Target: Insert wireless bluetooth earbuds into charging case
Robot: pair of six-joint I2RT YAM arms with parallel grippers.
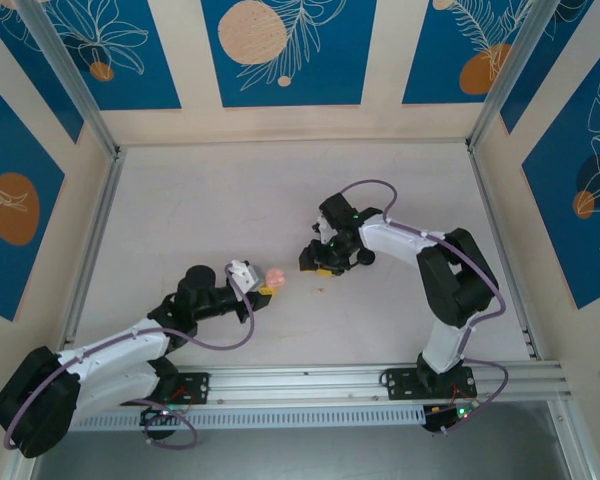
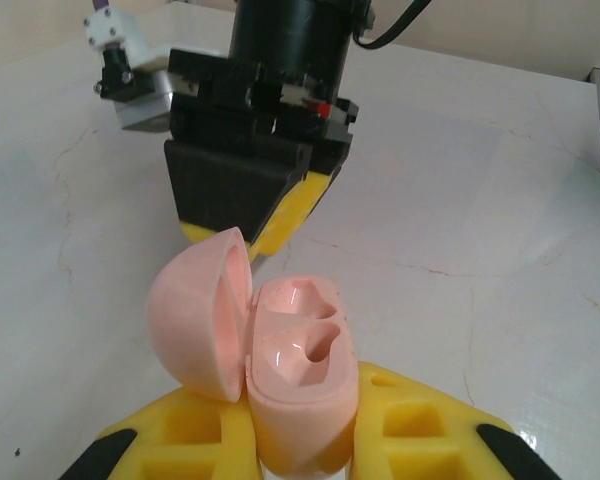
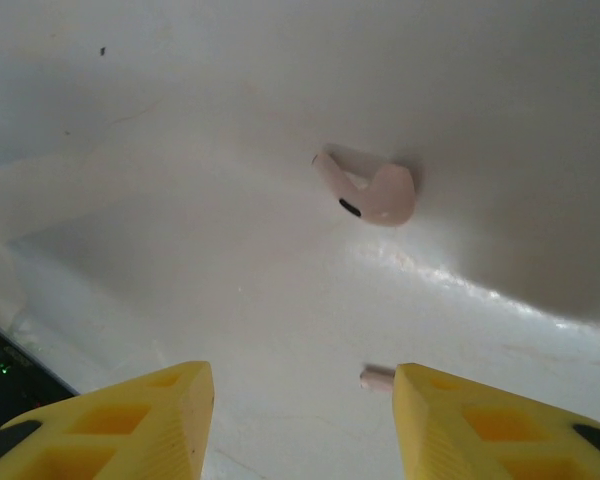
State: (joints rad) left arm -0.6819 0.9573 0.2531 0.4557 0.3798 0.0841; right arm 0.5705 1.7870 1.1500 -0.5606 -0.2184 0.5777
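Currently clamping open case (image 2: 298,345) in left gripper (image 2: 302,450); hovering right gripper (image 3: 298,400), jaws apart, empty, bud (image 3: 375,192) at one o'clock; possibly nudging it away if closing off-centre.

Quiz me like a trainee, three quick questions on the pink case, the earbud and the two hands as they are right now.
1. True or false: the left hand holds the case with its lid open.
2. The pink earbud ahead of the open right hand is: A) lying on the table; B) seated in the case; C) pinched between fingers.
3. Fill in: both sockets of the case are ____.
Key: 1 true; 2 A; 3 empty.
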